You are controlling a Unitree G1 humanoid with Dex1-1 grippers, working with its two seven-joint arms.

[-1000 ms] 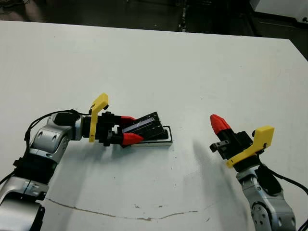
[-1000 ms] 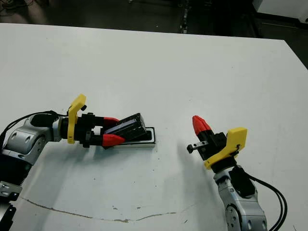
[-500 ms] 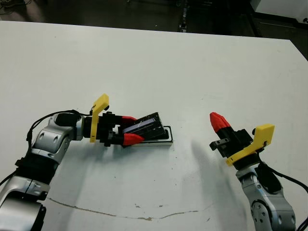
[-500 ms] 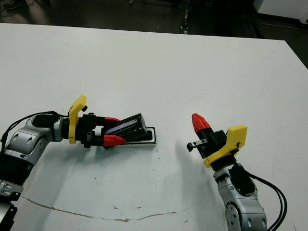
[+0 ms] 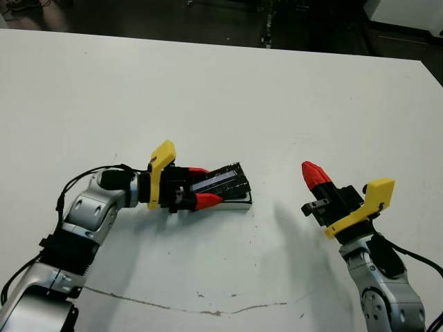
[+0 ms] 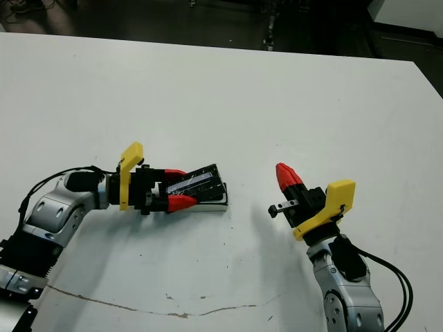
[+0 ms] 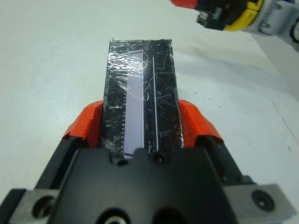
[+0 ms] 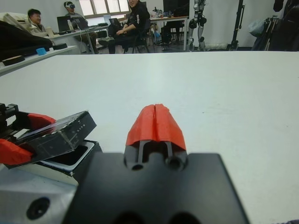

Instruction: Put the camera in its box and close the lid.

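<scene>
My left gripper is shut on the lid, a glossy black slab with a crinkled reflective face, gripping it by its long edges. The lid slants over the box, a small white-walled tray on the table, and covers most of it. In the right wrist view the lid hangs tilted above the box, whose opening looks dark. The camera is hidden under the lid. My right gripper hovers shut and empty to the right of the box, clear of it, with its red tips pressed together.
A thin dark crack line runs across the white table near its front edge. Beyond the far edge, people sit at desks in the right wrist view.
My left gripper has pushed the lid to the right, further over the box, and the lid lies flatter. The right gripper has stayed put.
</scene>
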